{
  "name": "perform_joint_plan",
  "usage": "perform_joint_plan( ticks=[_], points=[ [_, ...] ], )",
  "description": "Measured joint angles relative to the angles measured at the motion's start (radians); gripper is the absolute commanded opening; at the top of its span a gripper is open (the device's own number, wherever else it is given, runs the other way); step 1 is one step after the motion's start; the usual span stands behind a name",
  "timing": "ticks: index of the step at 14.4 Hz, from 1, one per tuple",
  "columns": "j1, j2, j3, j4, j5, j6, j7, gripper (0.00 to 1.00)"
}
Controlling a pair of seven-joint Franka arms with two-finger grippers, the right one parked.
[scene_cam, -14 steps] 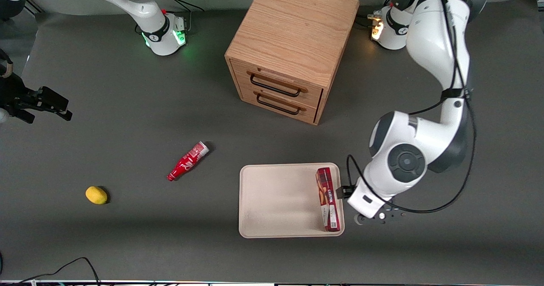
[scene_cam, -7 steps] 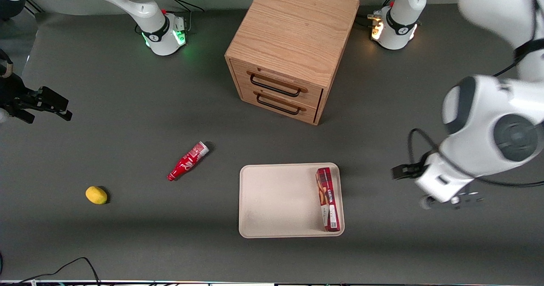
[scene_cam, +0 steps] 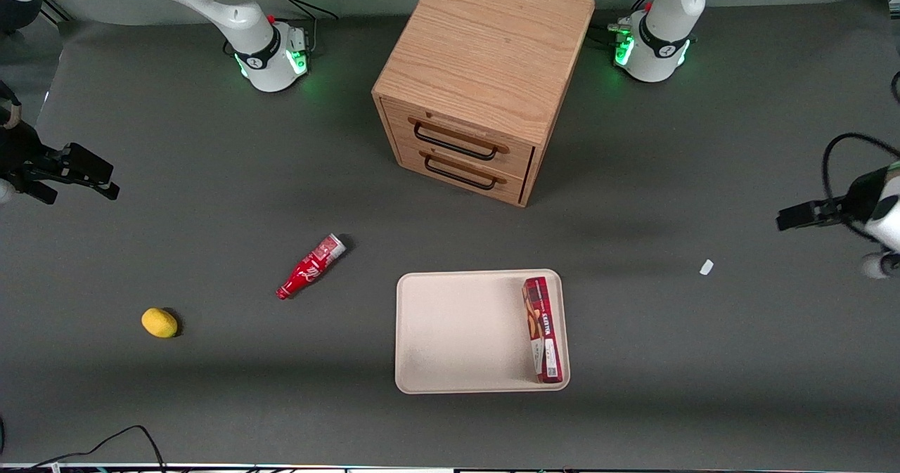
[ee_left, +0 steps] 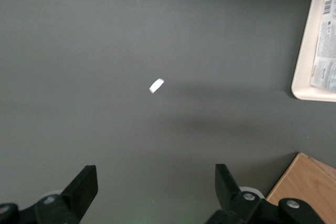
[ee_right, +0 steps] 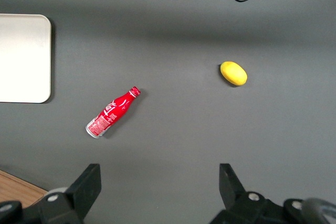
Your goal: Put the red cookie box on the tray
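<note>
Slim dark-red cardboard cookie box [scene_cam: 542, 329] is lying in the cream-beige rectangular tray [scene_cam: 457, 332]; my end effector [ee_left: 156, 190] is hovering open, empty, well apart.

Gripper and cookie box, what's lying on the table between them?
Only a small white scrap on bare tabletop lies between the open gripper and the red cookie box on the tray, per the front view.

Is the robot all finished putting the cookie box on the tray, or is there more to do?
It looks finished. The red cookie box lies flat on the tray, along the edge nearest the working arm. The gripper is open and holds nothing; it hangs over bare table near a small white scrap, well clear of the tray toward the working arm's end. Nothing seems left but parking the arm.
</note>
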Motion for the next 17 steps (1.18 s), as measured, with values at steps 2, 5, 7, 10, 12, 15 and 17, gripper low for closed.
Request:
perform_joint_plan(
  ticks=[2,5,7,10,12,15,17],
  points=[
    [0.02,-0.042,0.001,-0.007,0.003,-0.034,0.001,1.0],
    [0.053,-0.1,0.002,-0.011,0.026,-0.088,0.028,1.0],
    [0.076,-0.131,0.003,-0.013,0.034,-0.117,0.055,1.0],
    [0.081,-0.176,-0.001,-0.064,0.036,-0.125,0.059,1.0],
    [0.079,-0.224,-0.015,-0.138,0.036,-0.113,0.044,1.0],
    [0.064,-0.278,-0.062,-0.2,0.035,-0.096,-0.02,1.0],
    [0.044,-0.281,-0.056,-0.201,0.035,-0.085,-0.025,1.0]
  ],
)
